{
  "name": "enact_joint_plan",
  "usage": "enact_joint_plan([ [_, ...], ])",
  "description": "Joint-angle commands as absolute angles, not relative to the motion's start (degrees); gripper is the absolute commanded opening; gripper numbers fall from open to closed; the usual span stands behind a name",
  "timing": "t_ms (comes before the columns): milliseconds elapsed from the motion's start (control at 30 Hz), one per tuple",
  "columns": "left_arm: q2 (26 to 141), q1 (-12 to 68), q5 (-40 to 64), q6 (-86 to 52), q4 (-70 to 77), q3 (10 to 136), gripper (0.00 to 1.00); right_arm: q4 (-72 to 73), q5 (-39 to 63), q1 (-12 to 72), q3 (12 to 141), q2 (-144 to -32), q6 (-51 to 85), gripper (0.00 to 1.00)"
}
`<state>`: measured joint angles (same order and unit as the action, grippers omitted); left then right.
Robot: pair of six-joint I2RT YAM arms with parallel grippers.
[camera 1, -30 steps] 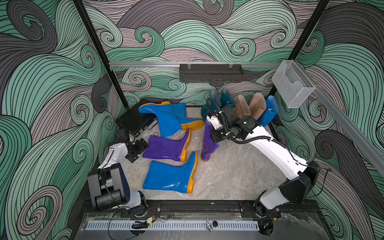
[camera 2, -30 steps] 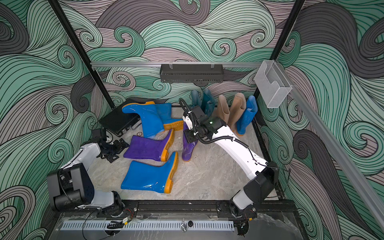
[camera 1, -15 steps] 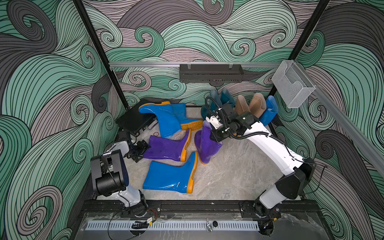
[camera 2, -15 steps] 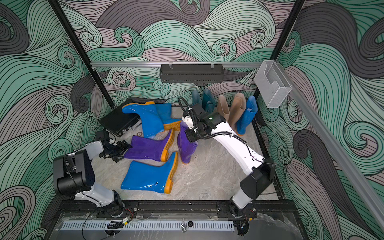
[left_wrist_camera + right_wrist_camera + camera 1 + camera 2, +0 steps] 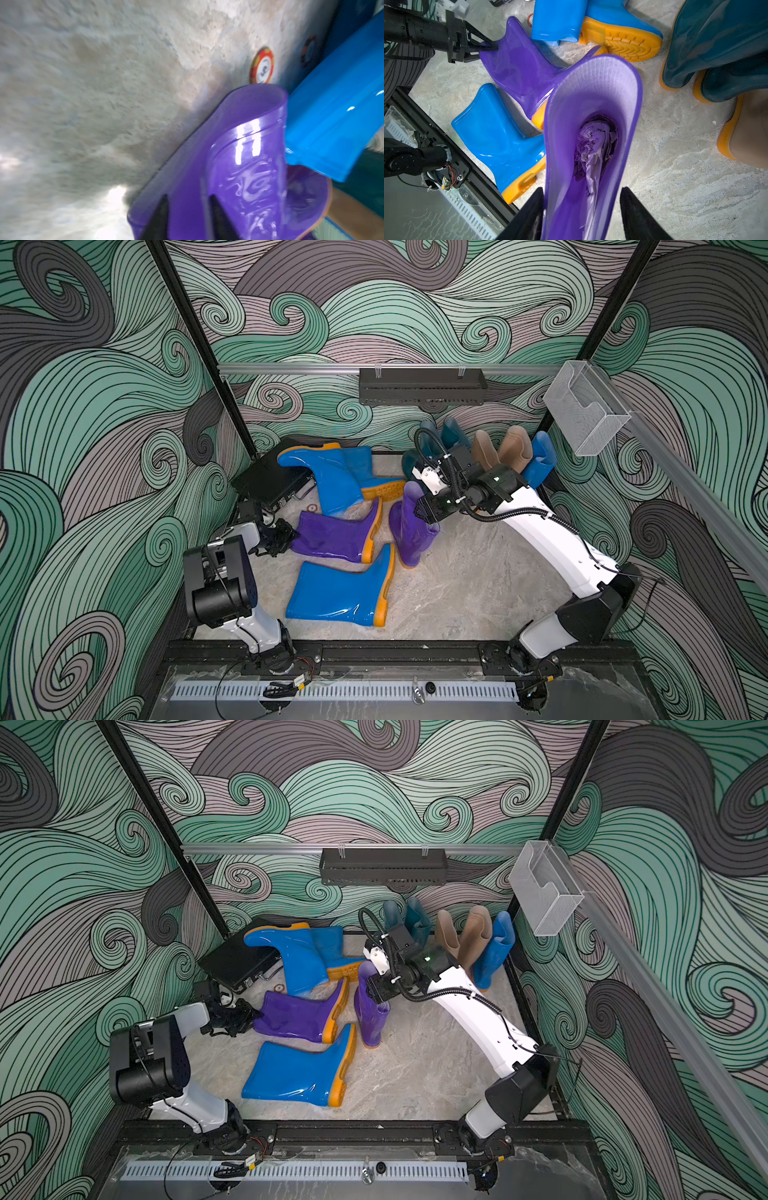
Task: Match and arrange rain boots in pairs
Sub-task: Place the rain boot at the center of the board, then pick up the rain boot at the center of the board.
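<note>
A robotics lab test cell rather than a lived-in room; two white-and-black robot arms, the left arm (image 5: 220, 572) and the right arm (image 5: 552, 539), are bolted to a black base rail (image 5: 395, 653), with bare wires and a slotted white cable duct (image 5: 345, 691) in front of it; black frame posts (image 5: 199, 356) and aluminium rails (image 5: 291, 369) carry walls (image 5: 104, 406) papered in a printed swirl pattern; a black wire tray (image 5: 422, 385) and a silver-white wire-mesh bin (image 5: 582, 410) hang from those rails; the floor (image 5: 478, 593) is a marble-look sheet with glossy rain boots (image 5: 340, 593) on it.
</note>
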<state>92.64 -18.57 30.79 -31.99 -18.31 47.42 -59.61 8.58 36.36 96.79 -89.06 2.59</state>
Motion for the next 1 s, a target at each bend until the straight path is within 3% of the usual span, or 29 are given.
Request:
enact_joint_plan([
  [0,90.1,-17.4,36.5,-31.8,-17.6,47.0,0.04,-58.7,7.8,36.5,95.8,-86.8,2.5,0.61],
  [33,88.6,-17.2,36.5,-31.6,-17.6,47.0,0.0,-58.6,7.6,36.5,95.5,-86.4,2.5,0.62],
  [433,65.8,-7.7,31.6,-34.9,-18.0,50.4,0.0,-42.8,4.1,37.2,84.8,-73.7,-0.3,0.73],
  [967,62.8,7.6,22.2,-39.1,-20.7,67.9,0.0,-31.8,-5.1,48.6,82.8,-71.3,-8.2,0.77],
])
